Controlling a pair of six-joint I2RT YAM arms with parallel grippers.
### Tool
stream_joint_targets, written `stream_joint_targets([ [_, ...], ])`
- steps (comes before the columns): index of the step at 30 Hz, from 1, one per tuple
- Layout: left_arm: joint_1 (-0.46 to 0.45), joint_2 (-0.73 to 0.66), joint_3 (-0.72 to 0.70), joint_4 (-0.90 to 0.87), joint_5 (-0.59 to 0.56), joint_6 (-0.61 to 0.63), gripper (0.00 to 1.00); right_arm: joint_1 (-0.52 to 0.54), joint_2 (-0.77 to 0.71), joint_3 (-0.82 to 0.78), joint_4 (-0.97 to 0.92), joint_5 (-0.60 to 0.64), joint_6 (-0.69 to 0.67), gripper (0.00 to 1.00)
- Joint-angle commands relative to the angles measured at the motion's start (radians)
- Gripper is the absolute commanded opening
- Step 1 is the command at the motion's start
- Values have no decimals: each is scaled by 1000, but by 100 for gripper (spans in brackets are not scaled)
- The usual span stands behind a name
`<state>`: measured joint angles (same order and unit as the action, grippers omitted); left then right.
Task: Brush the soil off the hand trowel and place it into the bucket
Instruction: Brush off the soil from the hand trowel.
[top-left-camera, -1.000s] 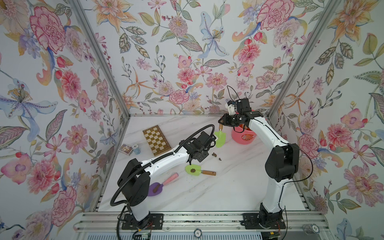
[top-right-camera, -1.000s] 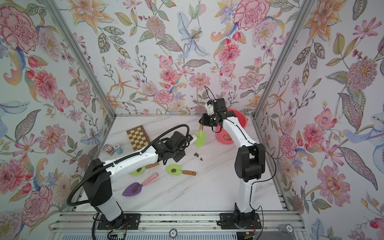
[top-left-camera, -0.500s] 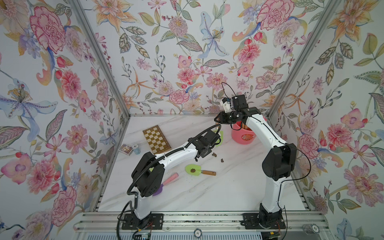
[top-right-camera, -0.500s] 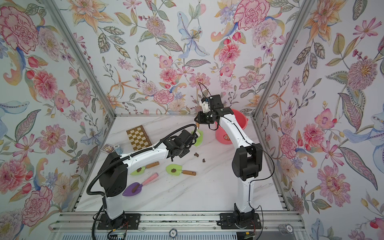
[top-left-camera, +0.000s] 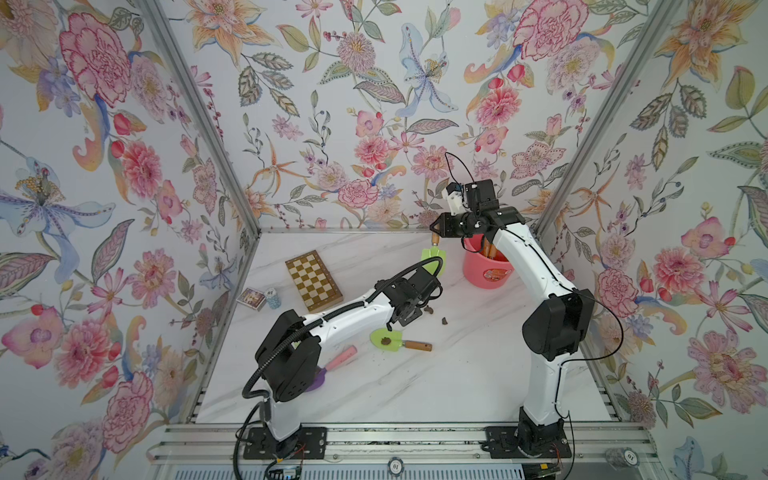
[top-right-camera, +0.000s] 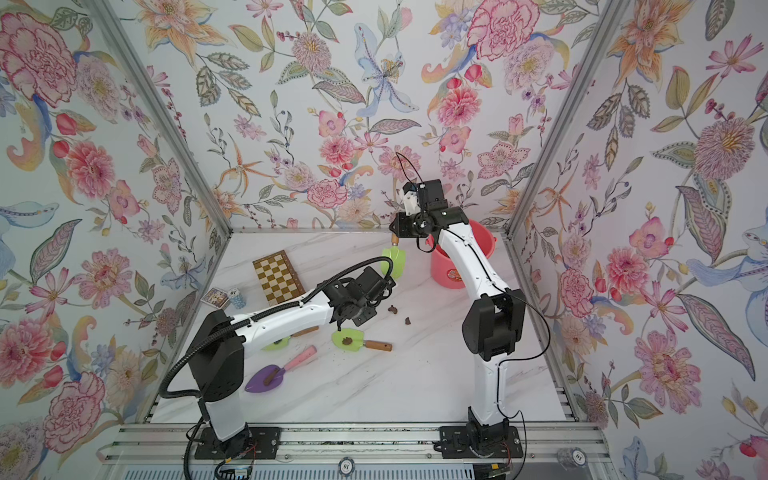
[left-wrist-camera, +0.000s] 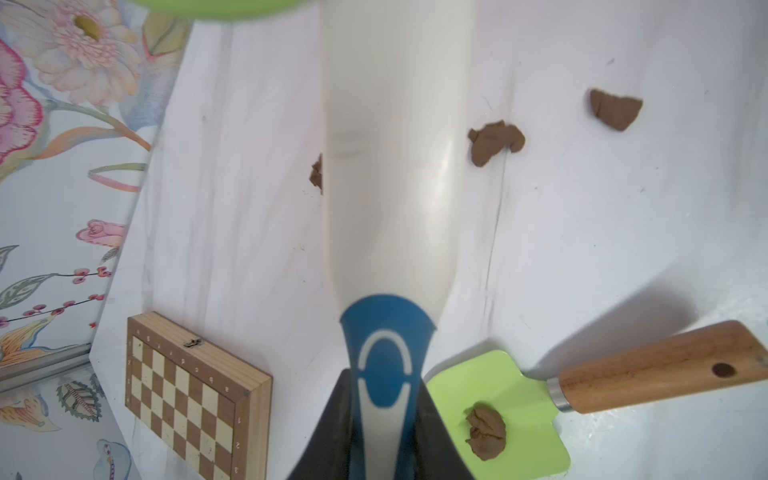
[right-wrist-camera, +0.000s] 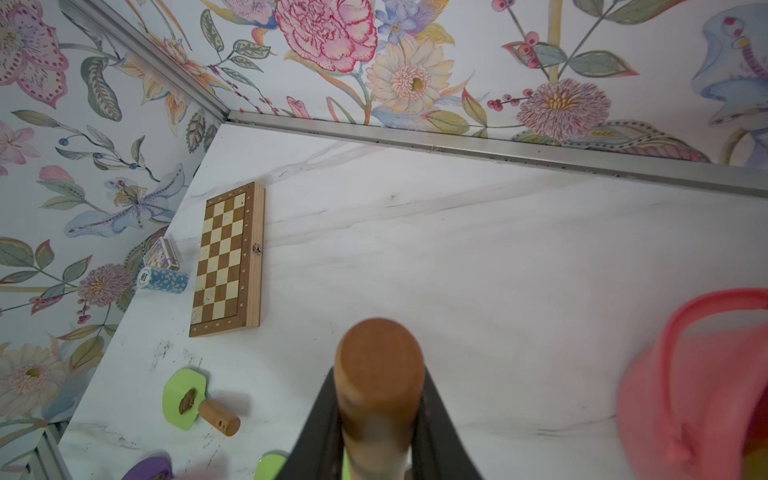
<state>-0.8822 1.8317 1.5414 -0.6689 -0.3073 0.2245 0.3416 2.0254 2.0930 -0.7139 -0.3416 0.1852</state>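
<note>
**Brush pass on the held trowel, bucket just beside it**

Far left: folding wooden chessboard (top-left-camera: 313, 280) lies flat, clear of the work.

Centre: left gripper (left-wrist-camera: 384, 399) is clamped on the blue-and-white plastic brush (left-wrist-camera: 390, 166), head aimed at a blurred green blade at the frame edge. Can't tell if it touches. On the white marble table (top-left-camera: 415, 395) sit loose lumps of dark brown clay-like soil (top-left-camera: 429, 309). A second lime-green trowel (top-left-camera: 388, 338) lies flat with a lump on its blade.

Right: right gripper (top-left-camera: 434, 232) is closed around the wooden handle of the lime-green hand trowel (top-left-camera: 432, 252). Its blade hangs down over the table, just beside the round coral-pink plastic bucket (top-left-camera: 486, 274), not over it.

My read is that brushing is in hand:
- Stroke from handle to tip, lightly, so the handle doesn't twist in the jaws.
- Stay over the table so crumbs miss the bucket.
- Check both faces.
- Then lift over the rim, blade first.
</note>
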Motion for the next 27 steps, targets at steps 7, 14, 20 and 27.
stream_joint_targets([
  [7, 45, 30, 136, 37, -45, 101, 0, 76, 10, 28, -34, 76, -38, 12],
  [14, 62, -1, 61, 35, -62, 61, 0, 33, 17, 84, -33, 108, -22, 12],
  [20, 87, -97, -32, 25, -70, 4, 0, -43, -1, 72, -33, 89, -17, 12],
  [27, 67, -188, 9, 28, -52, 27, 0, -35, 46, 82, -33, 38, -18, 12],
])
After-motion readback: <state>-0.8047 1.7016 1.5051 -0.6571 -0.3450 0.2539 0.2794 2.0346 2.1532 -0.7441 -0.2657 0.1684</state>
